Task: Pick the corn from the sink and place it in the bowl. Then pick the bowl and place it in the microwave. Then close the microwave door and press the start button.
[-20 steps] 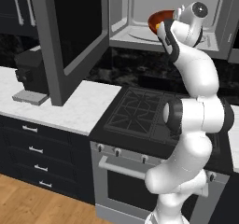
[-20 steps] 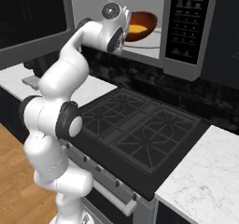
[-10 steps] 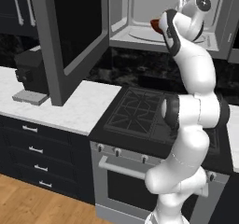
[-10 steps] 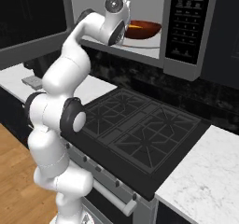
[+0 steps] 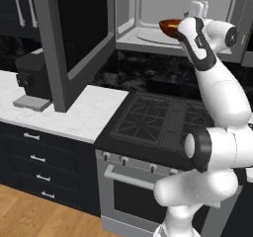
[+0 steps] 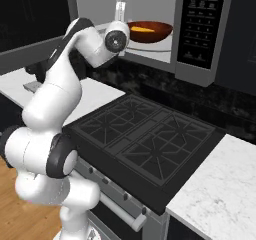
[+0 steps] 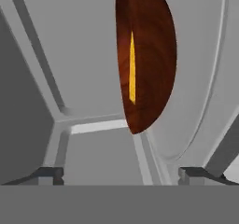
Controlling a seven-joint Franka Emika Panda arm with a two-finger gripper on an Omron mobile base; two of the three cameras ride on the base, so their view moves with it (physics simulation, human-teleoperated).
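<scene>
The reddish-brown bowl (image 6: 150,30) sits on the round turntable (image 6: 152,44) inside the open microwave (image 6: 200,29). The yellow corn (image 6: 142,29) lies in it. In the hand view the bowl (image 7: 149,59) appears turned on edge, with the corn (image 7: 132,69) as a thin yellow strip. My gripper (image 6: 122,26) is at the bowl's left rim, rolled sideways, jaws open and holding nothing. From the left it (image 5: 190,19) hangs just right of the bowl (image 5: 170,26). The microwave door (image 5: 74,33) stands swung wide open to the left. The sink is out of view.
A black gas cooktop (image 6: 145,139) lies below the microwave, with an oven handle (image 5: 128,179) under it. White marble counters (image 5: 64,112) (image 6: 220,194) flank it. A dark boxy appliance (image 5: 32,80) stands on the left counter behind the open door.
The arm carried the bowl into the microwave and set it level on the turntable. The jaws then opened and let the bowl go.
</scene>
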